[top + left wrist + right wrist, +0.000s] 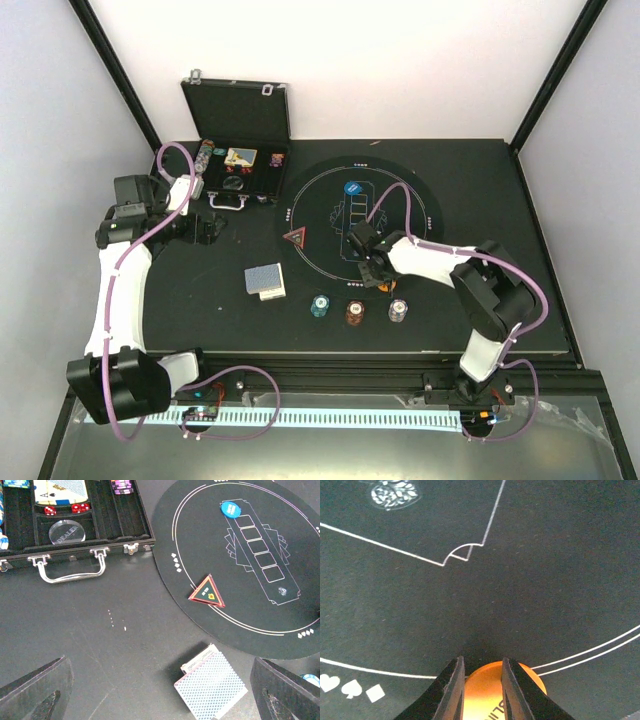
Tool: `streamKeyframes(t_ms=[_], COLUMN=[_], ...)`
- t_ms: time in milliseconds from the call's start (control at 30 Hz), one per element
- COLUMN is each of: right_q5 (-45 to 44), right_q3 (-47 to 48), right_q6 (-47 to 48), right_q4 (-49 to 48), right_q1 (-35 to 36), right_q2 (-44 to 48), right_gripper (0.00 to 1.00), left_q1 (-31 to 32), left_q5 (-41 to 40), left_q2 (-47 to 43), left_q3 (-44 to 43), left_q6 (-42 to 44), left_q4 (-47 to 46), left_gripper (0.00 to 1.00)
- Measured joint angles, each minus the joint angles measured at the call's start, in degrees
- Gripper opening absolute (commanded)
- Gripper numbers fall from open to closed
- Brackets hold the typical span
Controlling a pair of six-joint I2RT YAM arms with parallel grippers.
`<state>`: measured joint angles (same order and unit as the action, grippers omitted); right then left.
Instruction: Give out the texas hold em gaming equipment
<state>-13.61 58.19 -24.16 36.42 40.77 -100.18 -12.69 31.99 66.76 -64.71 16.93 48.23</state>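
Note:
A blue-backed card deck [265, 281] lies on the table left of the round mat, and it also shows in the left wrist view [211, 687]. A red triangle marker [295, 238] [207, 592] and a blue disc [351, 187] [230, 508] lie on the mat. Teal [319, 306], red-brown [354, 313] and white [398, 312] chip stacks stand below the mat. My left gripper [205, 228] [160, 662] is wide open and empty, hovering above the table near the deck. My right gripper [370, 262] [482, 662] is low over the mat's near edge, jaws a narrow gap apart, over an orange disc [485, 692] [386, 283] lying flat.
The open black hinged case [237, 110] [125, 520] holds chips, cards, dice and a clear dealer button at the back left. The round black mat [420, 200] [200, 530] carries white outlines. White walls frame the table's sides.

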Motion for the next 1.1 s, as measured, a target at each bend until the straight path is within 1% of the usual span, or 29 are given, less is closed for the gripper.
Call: streamKeyframes(t_ms=[133,200,333,500,800,1100], right_q5=[-2.32,-3.52,-5.6,-5.73,-3.69,-3.39], right_q3=[0.28,0.28,0.28,0.28,-2.8,-2.82], right_q6=[-0.42,-0.44,-0.66,-0.79,-1.92,-1.9], right_q4=[0.94,2.1,4.76,6.34,6.27,5.62], right_q1=[-0.26,-0.17,0.85,2.03,2.34,0.96], right_q2=[-0.42,-0.37,0.59,2.6,3.28,2.4], right_gripper=[0.32,0.33,0.33,0.33,0.32,0.28], left_q1=[0.0,0.0,0.0,0.0,-0.15,-0.7], left_q5=[-0.26,-0.31,-0.46,-0.63,-0.74,-0.79], left_q2=[-0.33,-0.35,-0.35,-0.35,-0.35,-0.33], left_q3=[-0.02,-0.02,-0.04,-0.04,-0.15,-1.18], left_q6=[0.09,0.13,0.26,0.42,0.5,0.87], left_q4=[0.04,0.04,0.04,0.04,0.04,0.17], left_gripper=[0.99,0.99,0.99,0.99,0.99,0.99])
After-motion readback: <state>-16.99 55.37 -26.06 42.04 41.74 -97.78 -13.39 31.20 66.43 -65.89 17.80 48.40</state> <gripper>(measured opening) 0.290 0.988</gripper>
